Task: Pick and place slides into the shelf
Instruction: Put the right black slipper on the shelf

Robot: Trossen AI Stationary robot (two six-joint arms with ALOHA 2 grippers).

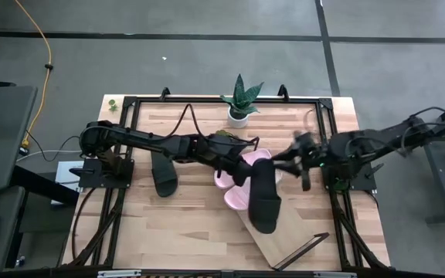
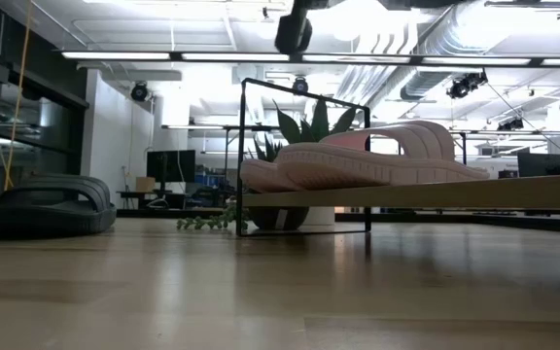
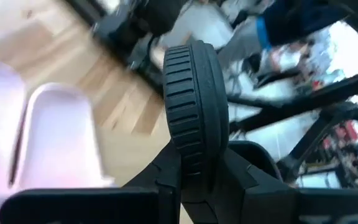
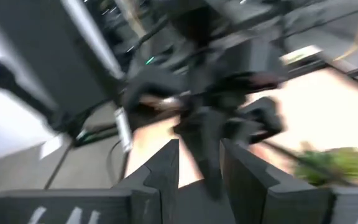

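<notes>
The left gripper (image 1: 242,171) pinches the end of a black slide (image 1: 263,197), its fingers (image 3: 166,180) clamped on the ribbed sole edge. That slide hangs over the shelf (image 1: 284,245), long axis running from the gripper toward the table's near edge. Two pink slides (image 1: 238,176) lie side by side on the shelf beside it. A second black slide (image 1: 164,173) rests on the tabletop (image 1: 191,224), well apart. The right gripper (image 1: 304,164) hovers nearby, fingers narrowly parted and empty.

A ribbed matt black slide (image 3: 191,112) is being shown; ribbed matt pink slides (image 2: 358,160) are being borne on a light-wood shelf (image 2: 436,194).
</notes>
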